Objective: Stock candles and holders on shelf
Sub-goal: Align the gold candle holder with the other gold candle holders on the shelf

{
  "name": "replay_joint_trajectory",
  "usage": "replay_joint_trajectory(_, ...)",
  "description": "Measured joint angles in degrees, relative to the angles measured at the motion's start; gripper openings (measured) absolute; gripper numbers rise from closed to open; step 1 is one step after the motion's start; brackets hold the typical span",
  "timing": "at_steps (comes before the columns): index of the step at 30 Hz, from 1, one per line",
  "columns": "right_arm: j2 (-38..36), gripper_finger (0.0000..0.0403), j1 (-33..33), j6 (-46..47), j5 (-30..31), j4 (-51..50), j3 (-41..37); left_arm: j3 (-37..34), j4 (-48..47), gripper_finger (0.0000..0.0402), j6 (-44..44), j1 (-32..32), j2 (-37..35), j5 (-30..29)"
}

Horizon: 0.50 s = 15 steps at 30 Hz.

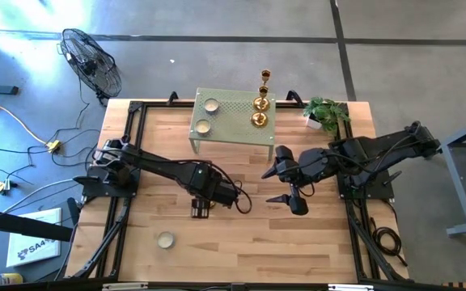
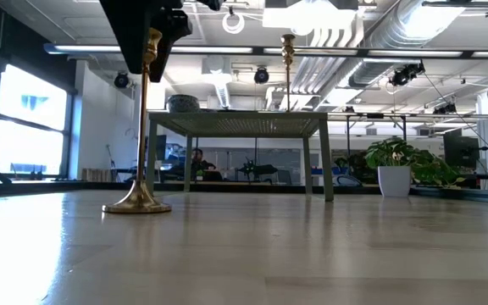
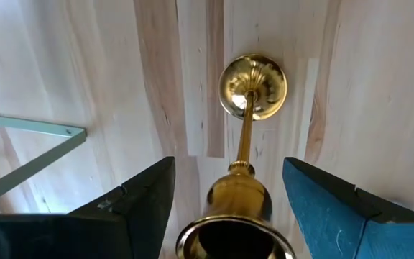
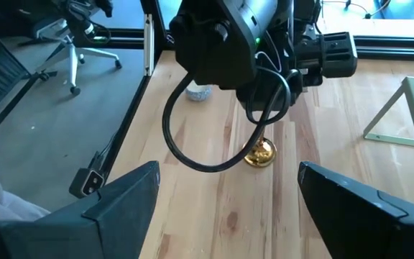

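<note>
- The wooden table (image 1: 298,242) carries the sage-green shelf (image 1: 233,121) at its far edge.
- Left gripper (image 3: 225,208) straddles an upright tall gold holder (image 2: 142,127) mid-table, fingers (image 3: 139,198) apart, not touching.
- Right gripper (image 1: 291,198) hovers nearby, open, empty.
- Two candles (image 1: 207,115) sit on the shelf.

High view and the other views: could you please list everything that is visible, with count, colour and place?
shelf: one, sage green, far middle of the table
candles: three, cream white; two on the shelf's left part, one on the table near its front edge
holders: three, gold; two at the shelf's right end; one upright on the table
plant: one, green, white pot, far right corner of the table
fan: one, black, on the floor beyond the far left corner
table: one, pale wood
left gripper: open, fingers either side of the table holder's stem
right gripper: open, above the table, right of middle
</note>
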Motion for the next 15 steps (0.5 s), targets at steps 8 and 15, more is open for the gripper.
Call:
replay_joint_trajectory(8,0.00,0.0325,0.00,0.06,0.48,0.04,0.00,0.00,-0.01,0.0250,0.56,0.01,0.00,0.23)
replay_joint_trajectory(15,0.00,0.0325,0.00,0.04,0.94,0.48,0.00,0.00,0.15,0.0249,0.50,0.01,0.00,0.24)
